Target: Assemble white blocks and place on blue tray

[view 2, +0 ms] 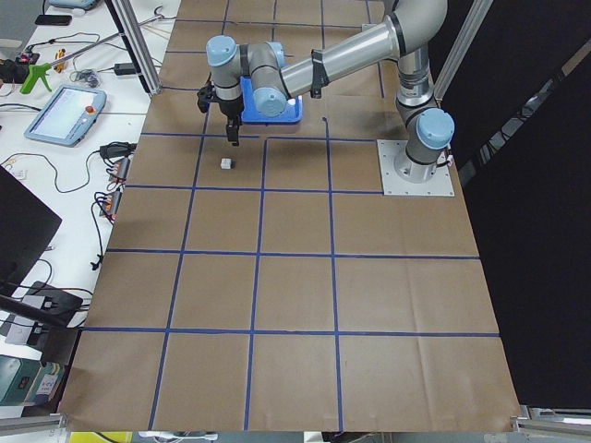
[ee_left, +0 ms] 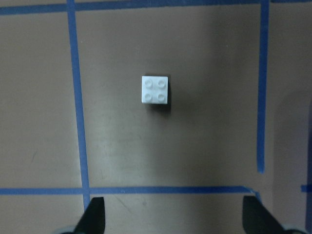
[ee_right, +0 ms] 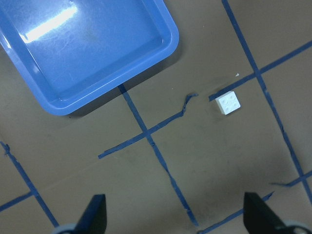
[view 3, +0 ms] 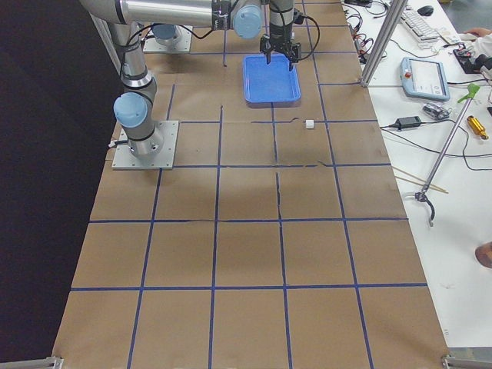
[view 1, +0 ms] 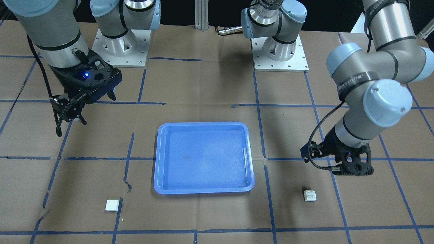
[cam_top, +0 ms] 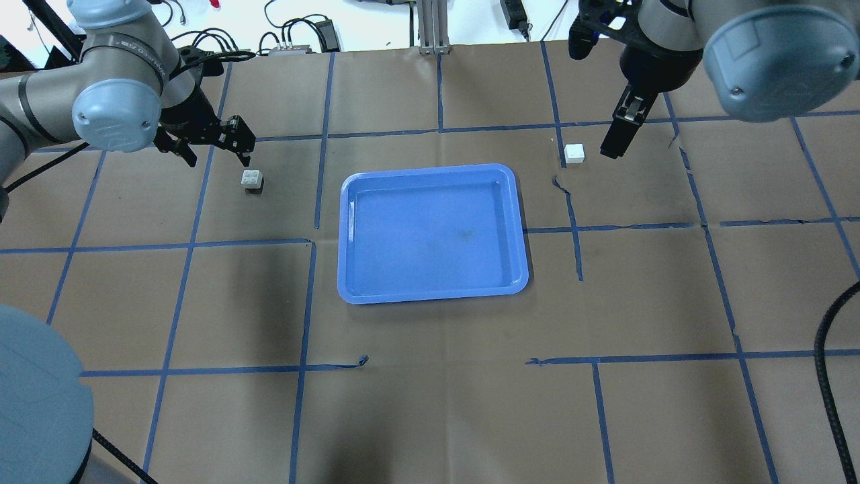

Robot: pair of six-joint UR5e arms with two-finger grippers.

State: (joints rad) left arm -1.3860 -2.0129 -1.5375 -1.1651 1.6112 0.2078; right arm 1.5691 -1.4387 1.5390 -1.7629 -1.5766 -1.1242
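Observation:
The blue tray (cam_top: pixel 344 235) lies empty mid-table, also in the front view (view 1: pixel 156 162). One white block (cam_top: pixel 252 179) lies studs up to its left, alone on the paper (view 1: pixel 310 195). My left gripper (cam_top: pixel 216 156) hovers open just beyond it; in the left wrist view the block (ee_left: pixel 155 90) lies ahead of the open gripper (ee_left: pixel 175 217). The other white block (cam_top: pixel 574 153) lies right of the tray (view 1: pixel 112 205). My right gripper (cam_top: pixel 613 146) hangs open and empty beside it; the right wrist view shows that block (ee_right: pixel 228 103) and a tray corner (ee_right: pixel 168 44).
Brown paper with a grid of blue tape lines (cam_top: pixel 316 242) covers the table. The two arm base plates (view 1: pixel 122 47) (view 1: pixel 279 51) stand on the robot's side. Cables and a power strip (cam_top: pixel 295 48) lie past the far edge.

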